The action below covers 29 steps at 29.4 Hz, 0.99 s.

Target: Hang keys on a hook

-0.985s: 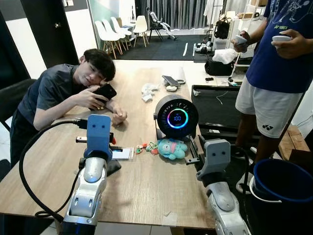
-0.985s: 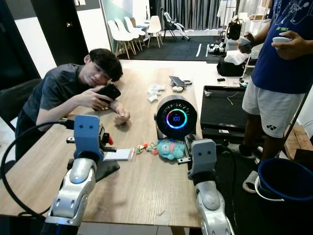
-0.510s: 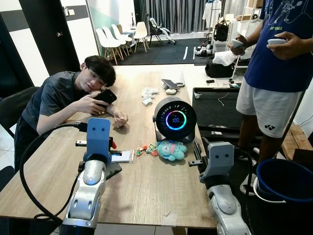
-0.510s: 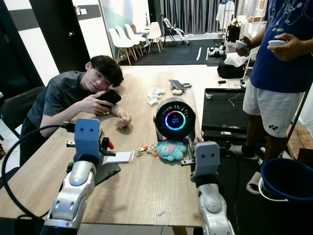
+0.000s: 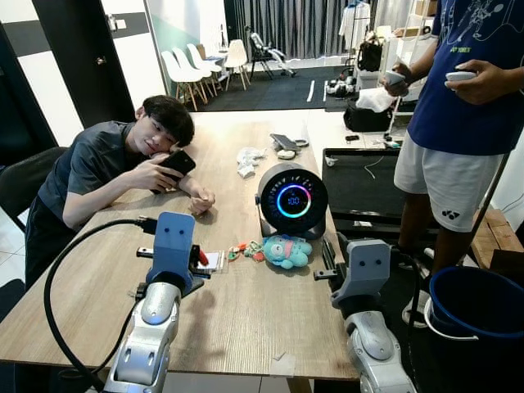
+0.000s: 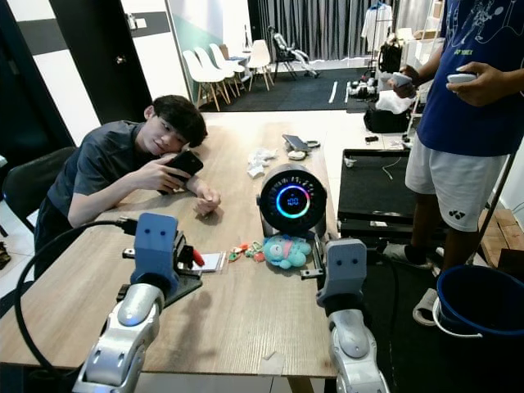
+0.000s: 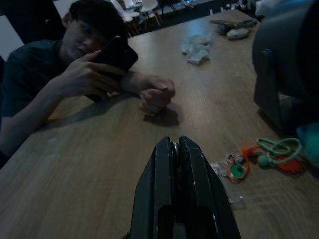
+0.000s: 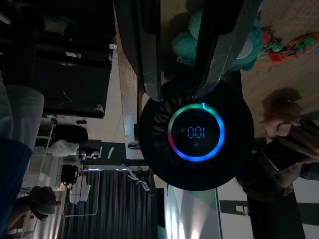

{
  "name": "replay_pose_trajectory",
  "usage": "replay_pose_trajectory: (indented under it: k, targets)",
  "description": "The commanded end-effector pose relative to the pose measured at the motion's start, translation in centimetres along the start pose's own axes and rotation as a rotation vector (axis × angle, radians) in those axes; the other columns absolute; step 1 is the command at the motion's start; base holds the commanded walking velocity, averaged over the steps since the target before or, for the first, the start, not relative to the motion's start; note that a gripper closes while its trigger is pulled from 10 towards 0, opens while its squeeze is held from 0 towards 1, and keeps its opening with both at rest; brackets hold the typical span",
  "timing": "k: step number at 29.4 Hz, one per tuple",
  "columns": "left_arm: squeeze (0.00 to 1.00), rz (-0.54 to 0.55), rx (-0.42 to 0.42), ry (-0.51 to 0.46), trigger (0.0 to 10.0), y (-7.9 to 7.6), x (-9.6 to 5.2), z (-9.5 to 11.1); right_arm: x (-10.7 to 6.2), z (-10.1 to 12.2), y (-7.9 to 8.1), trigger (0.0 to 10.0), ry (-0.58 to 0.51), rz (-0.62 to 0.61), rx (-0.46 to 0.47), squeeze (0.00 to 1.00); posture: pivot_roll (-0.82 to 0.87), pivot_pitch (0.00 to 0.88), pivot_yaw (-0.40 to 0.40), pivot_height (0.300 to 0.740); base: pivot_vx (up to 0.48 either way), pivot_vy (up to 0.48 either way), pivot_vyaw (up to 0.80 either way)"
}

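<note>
Grippers are hovering at the near end of the wooden table (image 5: 246, 319). The left gripper (image 7: 175, 149) is reaching forward over the tabletop with its two black fingers pressed together and nothing between them. The right gripper (image 8: 180, 74) is hanging at the table's right edge, its fingers spread apart and holding nothing, pointing toward a round black fan (image 5: 292, 199) with a glowing ring display.

Just beyond the left gripper, a small white card (image 5: 214, 260) is lying on the table. To its right, the keys (image 5: 244, 248), a bunch with orange and green rings and charms, are lying flat on the wood, touching a teal plush toy (image 5: 286, 250) that is resting just in front of the fan.

Farther along the left side, a seated person (image 5: 106, 168) is leaning on the table, holding a black phone (image 5: 178, 161) by the head. Crumpled white tissue (image 5: 248, 157) and another phone (image 5: 285, 142) are lying toward the far end. A standing person (image 5: 463, 115) in a blue shirt and white shorts is holding a white controller in each hand at the right, near a blue bucket (image 5: 475, 307) on the floor.
</note>
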State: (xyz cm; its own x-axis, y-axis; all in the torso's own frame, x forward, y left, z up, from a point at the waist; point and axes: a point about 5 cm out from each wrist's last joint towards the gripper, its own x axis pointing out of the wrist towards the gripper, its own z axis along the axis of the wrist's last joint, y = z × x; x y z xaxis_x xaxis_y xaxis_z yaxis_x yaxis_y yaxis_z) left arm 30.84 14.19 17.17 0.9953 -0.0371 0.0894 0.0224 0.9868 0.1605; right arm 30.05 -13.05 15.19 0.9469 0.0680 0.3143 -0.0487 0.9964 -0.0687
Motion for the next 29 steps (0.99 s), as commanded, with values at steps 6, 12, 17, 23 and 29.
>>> replay_pose_trajectory:
  k: [6,12,17,23,29]
  targets:
    - [0.00,-0.074,0.038,0.013,10.0,0.1,-0.5,-0.1,-0.4,-0.8,0.3,10.0,0.040,0.004,0.012,0.00,0.03,0.064,0.122,0.740,0.000,0.000,0.00]
    - [0.07,-0.195,0.149,0.022,10.0,-0.6,-0.9,-0.4,-0.2,-0.8,0.5,10.0,0.041,0.012,0.011,0.00,0.03,0.062,0.126,0.740,0.000,0.000,0.00]
    - [1.00,-0.252,0.168,0.040,10.0,-1.6,-1.3,-0.6,-0.3,-0.9,0.5,10.0,0.041,0.010,0.009,0.00,0.02,0.067,0.138,0.740,0.000,0.000,0.00]
    - [0.00,-0.197,0.156,0.065,10.0,-1.2,-1.0,-0.8,-0.6,-1.0,0.5,10.0,0.047,0.004,0.008,0.00,0.01,0.061,0.140,0.740,0.000,0.000,0.00]
    - [0.00,-0.489,0.360,0.256,10.0,0.3,-2.3,-2.9,-0.5,-1.0,0.3,10.0,0.046,0.008,0.001,0.00,0.01,0.059,0.136,0.740,0.000,0.000,0.00]
